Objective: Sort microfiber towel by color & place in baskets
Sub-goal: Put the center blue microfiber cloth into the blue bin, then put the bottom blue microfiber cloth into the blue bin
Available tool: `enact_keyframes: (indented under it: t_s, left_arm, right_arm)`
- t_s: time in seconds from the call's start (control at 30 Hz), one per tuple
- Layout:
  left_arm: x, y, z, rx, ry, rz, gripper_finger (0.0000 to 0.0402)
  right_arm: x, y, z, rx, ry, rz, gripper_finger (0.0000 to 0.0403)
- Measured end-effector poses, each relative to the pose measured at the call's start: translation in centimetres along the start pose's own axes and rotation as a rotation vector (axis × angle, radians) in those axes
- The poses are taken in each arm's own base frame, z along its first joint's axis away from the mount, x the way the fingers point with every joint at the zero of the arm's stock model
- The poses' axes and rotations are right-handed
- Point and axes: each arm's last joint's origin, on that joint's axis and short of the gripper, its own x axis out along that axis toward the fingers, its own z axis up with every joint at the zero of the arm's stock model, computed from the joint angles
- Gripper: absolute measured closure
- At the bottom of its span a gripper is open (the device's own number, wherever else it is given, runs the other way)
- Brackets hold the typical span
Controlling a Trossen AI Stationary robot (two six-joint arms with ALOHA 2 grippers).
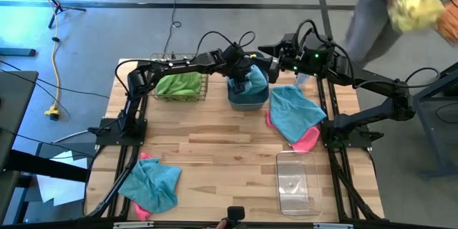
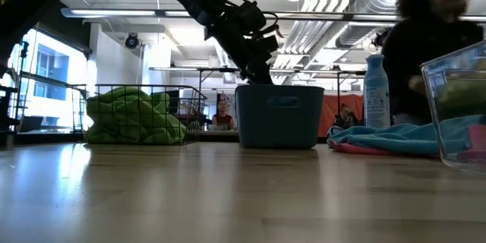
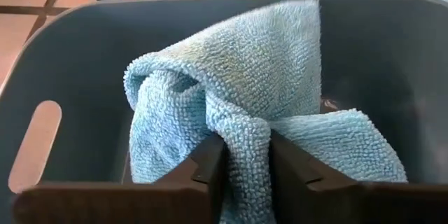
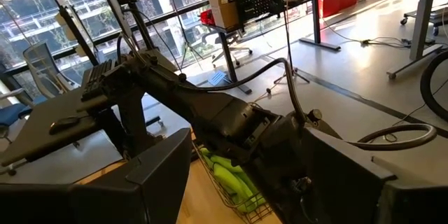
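The left pincer (image 3: 246, 175) sits inside the slate-blue plastic tub (image 3: 63, 63), its dark fingers slightly parted around a fold of a nubby, looped light blue cloth (image 3: 238, 77) bunched against the smooth wall. The tub stands at the table's (image 1: 215, 150) far edge beside a wire basket (image 1: 180, 86) of crumpled green cloths. The right pincer (image 1: 266, 49) hovers wide open and empty just past the tub.

Two matte black jointed arms, built of boxy angular segments, rise from black bases on black metal frame rails. Thin black cables loop in arcs above their upper joints. The right arm (image 1: 336, 68) shows small green lights near its wrist. The left gripper (image 3: 245, 168) has flat, dark grey, wedge-shaped fingers (image 3: 203, 171).
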Motion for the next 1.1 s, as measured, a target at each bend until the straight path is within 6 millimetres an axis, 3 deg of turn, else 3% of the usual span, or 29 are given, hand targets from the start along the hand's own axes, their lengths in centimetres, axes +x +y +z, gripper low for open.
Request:
enact_keyframes:
  t_s: [0.53,0.8,1.1]
  left_arm:
    - [0.1,-0.6,0.1,-0.025,0.026,0.028,0.0146]
    - [-1.4,-0.4,1.7,-0.022,0.052,0.04,0.0133]
    - [-5.7,-0.4,3.0,-0.164,0.148,-0.023,0.0133]
  right_arm:
    - [0.0,0.0,0.0,0.026,0.0,0.0,0.0137]
    - [0.0,0.0,0.0,0.016,0.001,0.0,0.0137]
    - [0.0,0.0,0.0,-0.02,0.0,-0.001,0.0137]
